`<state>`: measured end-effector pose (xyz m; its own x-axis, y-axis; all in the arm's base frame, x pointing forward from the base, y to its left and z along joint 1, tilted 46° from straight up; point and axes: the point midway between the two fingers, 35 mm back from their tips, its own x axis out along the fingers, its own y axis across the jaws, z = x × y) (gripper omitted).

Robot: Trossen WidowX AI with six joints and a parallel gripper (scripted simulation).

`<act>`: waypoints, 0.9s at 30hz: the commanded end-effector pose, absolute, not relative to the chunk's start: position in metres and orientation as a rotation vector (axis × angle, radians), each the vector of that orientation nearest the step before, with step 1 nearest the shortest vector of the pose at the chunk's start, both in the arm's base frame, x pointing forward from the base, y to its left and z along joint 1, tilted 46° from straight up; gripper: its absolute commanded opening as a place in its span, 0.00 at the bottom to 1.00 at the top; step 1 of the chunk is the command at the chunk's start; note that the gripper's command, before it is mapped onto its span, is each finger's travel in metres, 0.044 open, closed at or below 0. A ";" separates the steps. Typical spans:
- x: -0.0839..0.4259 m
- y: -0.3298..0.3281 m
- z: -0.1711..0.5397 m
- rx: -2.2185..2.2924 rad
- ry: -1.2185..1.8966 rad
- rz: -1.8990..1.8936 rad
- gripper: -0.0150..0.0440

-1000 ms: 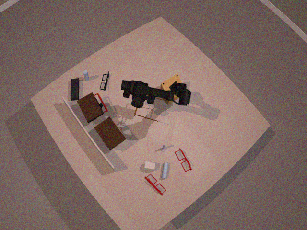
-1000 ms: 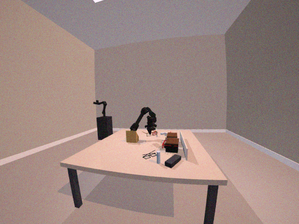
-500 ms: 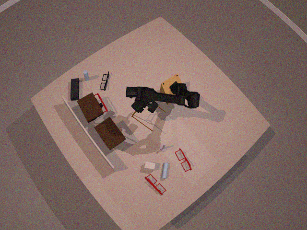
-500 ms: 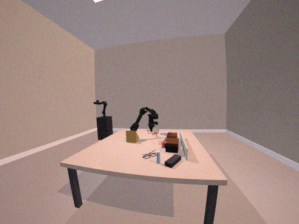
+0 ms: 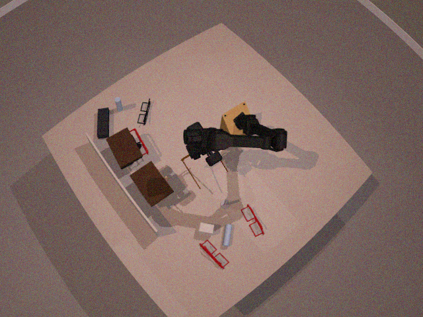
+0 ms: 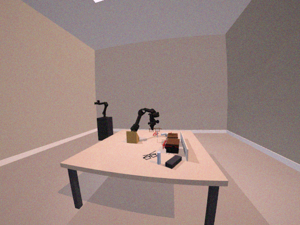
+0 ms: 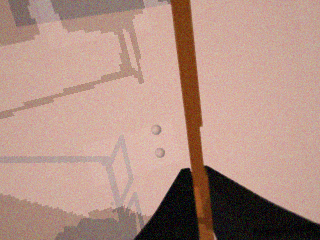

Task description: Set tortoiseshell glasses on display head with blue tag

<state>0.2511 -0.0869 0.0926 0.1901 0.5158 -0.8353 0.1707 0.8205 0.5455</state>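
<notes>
The thin-framed brown tortoiseshell glasses [image 5: 191,174] [image 6: 158,128] [image 7: 189,75] are held above the table, temples spread, apart from both dark display heads with brown, flat tops [image 5: 124,148] [image 6: 172,141] [image 5: 151,184] [image 6: 172,135]. The heads stand upright near each other; one wears red glasses.
</notes>
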 end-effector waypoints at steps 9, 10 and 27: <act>0.244 -0.069 0.125 0.815 1.375 -0.021 0.25; 0.244 -0.067 0.128 0.833 1.371 -0.043 0.25; 0.229 -0.042 0.167 1.160 1.253 -0.392 0.25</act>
